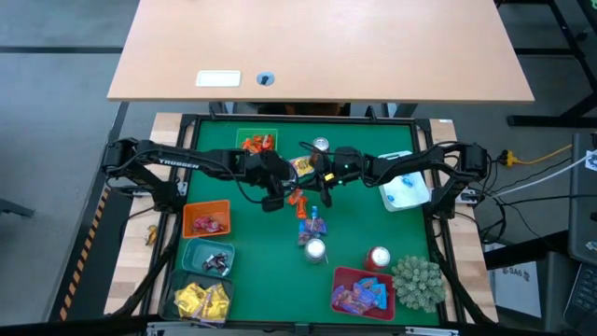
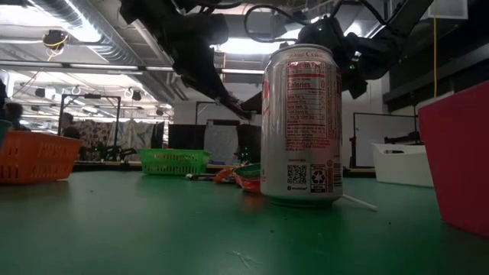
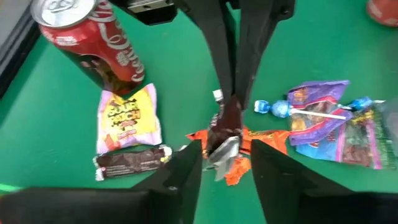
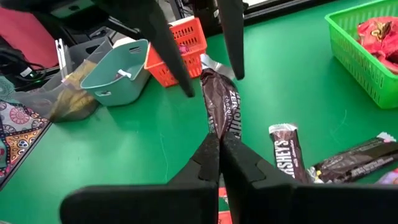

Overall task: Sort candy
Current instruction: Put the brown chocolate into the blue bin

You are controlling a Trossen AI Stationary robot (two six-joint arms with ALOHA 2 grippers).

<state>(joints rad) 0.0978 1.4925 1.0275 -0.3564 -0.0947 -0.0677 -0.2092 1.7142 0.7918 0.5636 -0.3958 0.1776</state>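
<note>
My right gripper point(image 4: 219, 144) is shut on a dark brown chocolate bar point(image 4: 222, 102) above the middle of the green table point(image 1: 373, 224). My left gripper point(image 3: 227, 171) is open. Its fingers point(image 4: 180, 74) stand on either side of the bar's silver free end point(image 3: 224, 155). Below lie loose candy: an orange wrapper point(image 3: 264, 138), a yellow packet point(image 3: 127, 118), a dark bar point(image 3: 130, 162), purple packets point(image 3: 317, 112) and a blue lollipop point(image 3: 277, 109). My right gripper pinches the bar's near end point(image 4: 217, 129) between its two fingers. The fingers come from the table's right, slanting a little down, and lie along the bar. The bar sticks out beyond the fingertips, lifted clear of the table. My left gripper: I cannot tell whether its fingers touch the silver end.
A green basket point(image 1: 256, 142) stands at the far side. An orange basket point(image 1: 207, 219), a teal bin point(image 1: 210, 259) and a clear bin of yellow packets point(image 1: 201, 301) line the left. A red bin point(image 1: 362, 291), a plant point(image 1: 417, 280), a white bin point(image 1: 406, 191) and cans point(image 1: 315, 249) point(image 1: 379, 258) stand to the right.
</note>
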